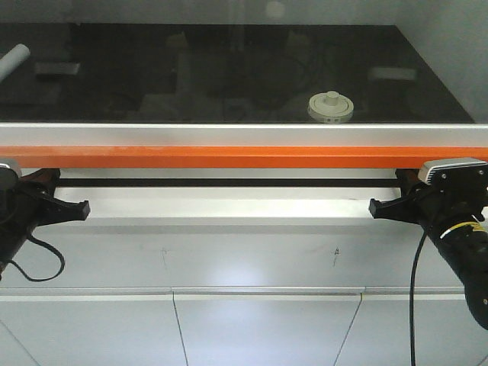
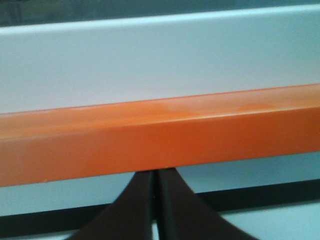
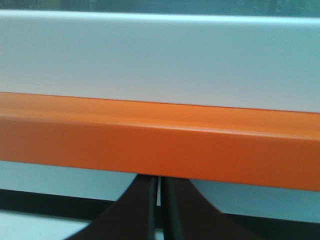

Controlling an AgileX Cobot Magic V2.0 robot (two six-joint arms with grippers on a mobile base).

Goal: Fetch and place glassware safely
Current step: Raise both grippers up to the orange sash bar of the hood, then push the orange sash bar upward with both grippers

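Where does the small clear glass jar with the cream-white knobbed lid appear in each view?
Exterior front view: the small clear glass jar, upper right of centre, beyond the long orange bar.
Left wrist view: not in it.
Right wrist view: not in it.
Shared landmark: the long orange bar crosses all three.

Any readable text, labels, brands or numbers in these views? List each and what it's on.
No text can be read in any view.
Jar lid: small dark marks on its rim, too small to read.
White panel: two faint dark scribbles, not legible as characters.
Right arm: small yellow patch, too small to read.
Orange bar: blank in all three views.
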